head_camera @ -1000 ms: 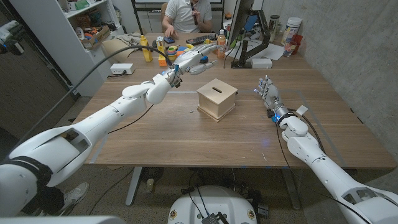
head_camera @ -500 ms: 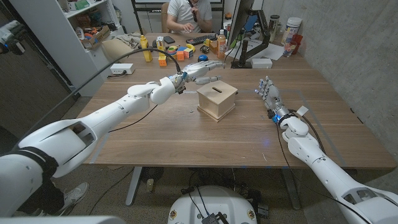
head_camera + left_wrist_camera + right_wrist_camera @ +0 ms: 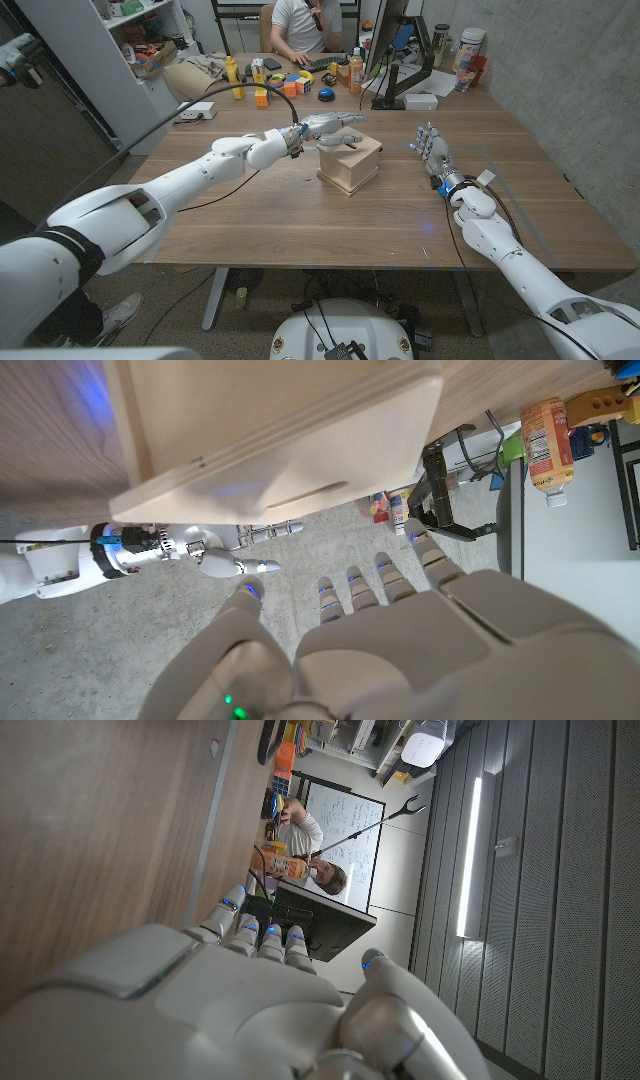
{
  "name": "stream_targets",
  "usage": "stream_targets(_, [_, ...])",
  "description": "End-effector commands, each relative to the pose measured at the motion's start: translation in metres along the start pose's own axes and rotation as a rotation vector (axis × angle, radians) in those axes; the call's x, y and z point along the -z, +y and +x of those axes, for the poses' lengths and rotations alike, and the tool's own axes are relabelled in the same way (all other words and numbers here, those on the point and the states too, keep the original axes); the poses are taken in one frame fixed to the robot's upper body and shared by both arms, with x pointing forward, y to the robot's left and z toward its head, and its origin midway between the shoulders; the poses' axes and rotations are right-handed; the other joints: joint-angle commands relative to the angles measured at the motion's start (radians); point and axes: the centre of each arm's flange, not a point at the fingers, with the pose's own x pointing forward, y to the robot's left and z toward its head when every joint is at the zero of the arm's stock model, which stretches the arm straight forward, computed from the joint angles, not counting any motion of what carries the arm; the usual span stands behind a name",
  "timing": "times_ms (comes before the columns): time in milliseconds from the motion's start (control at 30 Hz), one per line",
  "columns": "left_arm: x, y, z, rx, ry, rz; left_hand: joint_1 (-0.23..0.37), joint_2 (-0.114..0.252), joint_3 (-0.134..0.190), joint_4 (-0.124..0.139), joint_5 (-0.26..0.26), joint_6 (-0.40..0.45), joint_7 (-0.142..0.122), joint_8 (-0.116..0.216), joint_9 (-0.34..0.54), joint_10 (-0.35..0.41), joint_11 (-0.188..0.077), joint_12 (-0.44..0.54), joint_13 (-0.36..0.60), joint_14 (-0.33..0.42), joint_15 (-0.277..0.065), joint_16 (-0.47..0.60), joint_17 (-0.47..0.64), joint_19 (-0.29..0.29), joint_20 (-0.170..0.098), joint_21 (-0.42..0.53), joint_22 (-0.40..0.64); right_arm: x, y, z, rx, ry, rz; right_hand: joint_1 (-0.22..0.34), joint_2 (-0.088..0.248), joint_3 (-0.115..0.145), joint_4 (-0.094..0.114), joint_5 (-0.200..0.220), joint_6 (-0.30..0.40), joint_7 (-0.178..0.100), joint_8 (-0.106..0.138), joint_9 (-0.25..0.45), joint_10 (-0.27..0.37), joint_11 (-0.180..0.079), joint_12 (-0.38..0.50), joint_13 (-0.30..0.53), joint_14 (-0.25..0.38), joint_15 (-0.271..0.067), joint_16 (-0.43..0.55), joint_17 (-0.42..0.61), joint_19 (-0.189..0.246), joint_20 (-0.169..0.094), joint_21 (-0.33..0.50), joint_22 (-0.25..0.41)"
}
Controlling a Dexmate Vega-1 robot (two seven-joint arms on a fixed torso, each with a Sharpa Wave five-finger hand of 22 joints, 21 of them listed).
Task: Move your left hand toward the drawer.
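Near the table's [image 3: 300, 215] right side, right hand [image 3: 432, 152] on edge, fingers apart, holding nothing. At mid-table, drawer [image 3: 349, 160], a small wooden box. Over its far left top edge, left hand [image 3: 335, 127], fingers spread, empty; contact unclear.

1. The left arm [image 3: 190, 185] stretches far forward and inward across the tabletop [image 3: 300, 215], nearly straight.
2. The left hand [image 3: 335, 125] is held out with its fingers extended and apart, holding nothing; in the left wrist view the fingertips [image 3: 352, 575] point ahead.
3. The right arm [image 3: 510, 255] lies along the right side.
4. The right hand [image 3: 432, 148] seems to stand on its edge, fingers extended close together, empty.
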Motion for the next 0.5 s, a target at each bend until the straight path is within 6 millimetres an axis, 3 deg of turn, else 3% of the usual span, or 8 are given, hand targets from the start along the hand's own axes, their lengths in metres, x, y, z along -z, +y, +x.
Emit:
stream_targets(33, [-0.0013,-0.0089,0.0038,0.042,-0.012,-0.018,-0.006,-0.009,-0.007,0.002,0.008,-0.005,-0.001,-0.004,0.003,-0.01,0.001,-0.001,0.004,-0.014,-0.007,-0.003,0.005,-0.004,-0.006,-0.004,0.001,0.001,-0.0024,0.0021,-0.002,0.002,0.003,-0.002,0.054,-0.001,-0.001,0.004,0.002,0.002,0.003,0.004,0.005,-0.001,0.007,0.005,0.0,-0.025,0.006,0.004,0.008,-0.069,-0.003,0.003])
stream_targets(500, [-0.0062,-0.0099,0.0053,0.051,-0.019,-0.015,-0.015,-0.011,-0.013,0.007,0.009,-0.008,-0.001,-0.006,0.004,-0.012,0.004,-0.001,0.005,-0.019,-0.013,-0.004,0.006,-0.002,-0.006,-0.009,0.002,0.0021,-0.0071,-0.0025,0.003,0.001,0.006,-0.003,0.055,-0.002,-0.001,0.005,0.001,0.002,0.002,0.003,0.006,-0.002,0.006,0.005,0.0,-0.026,0.006,0.004,0.009,-0.069,-0.007,0.003])
